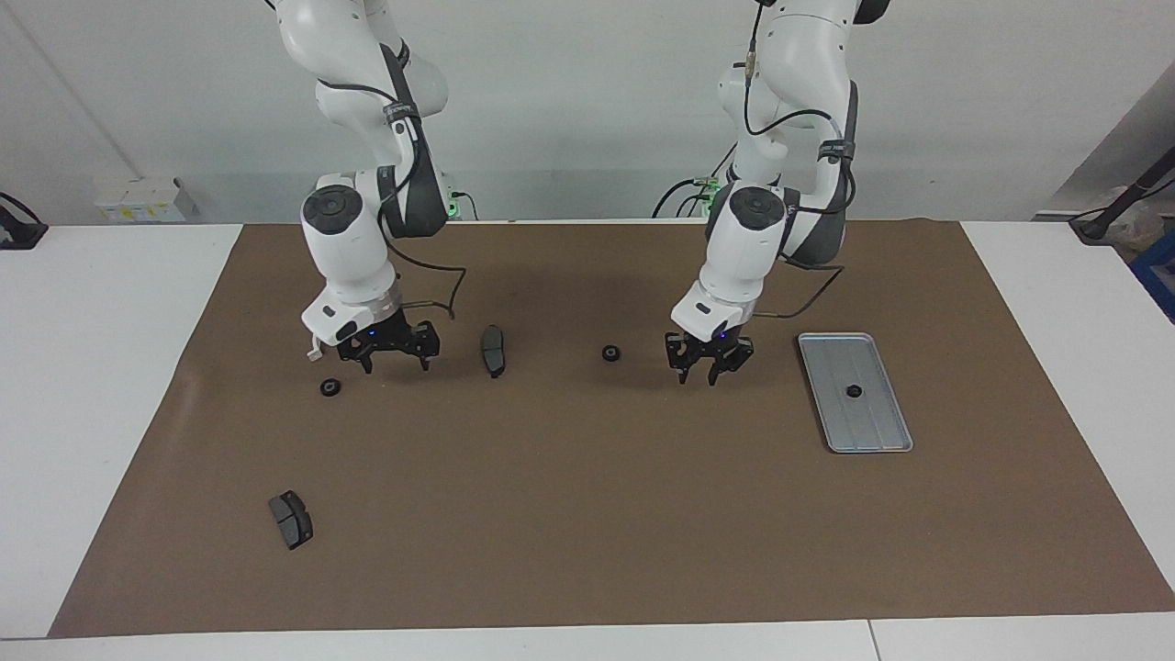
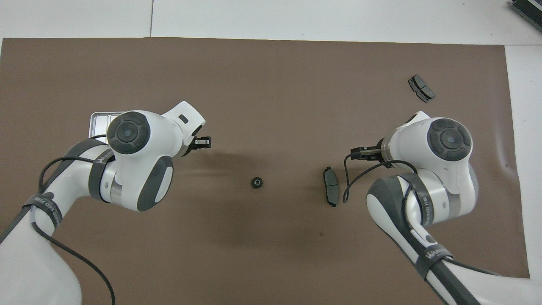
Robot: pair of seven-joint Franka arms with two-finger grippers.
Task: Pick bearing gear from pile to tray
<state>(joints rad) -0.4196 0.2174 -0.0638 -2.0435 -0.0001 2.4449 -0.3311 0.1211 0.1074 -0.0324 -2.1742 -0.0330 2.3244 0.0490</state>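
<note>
Now one gear (image 1: 610,352) lies well away from the empty left gripper (image 1: 709,370)

**Two high cameras, half a turn apart**

My facing camera looks from across the table, robots at twelve o'clock. My overhead camera sits above their end, looking steeply down, arms entering at six. Both share the brown mat (image 1: 587,514) and one gear (image 1: 610,352) mid-mat.
</note>
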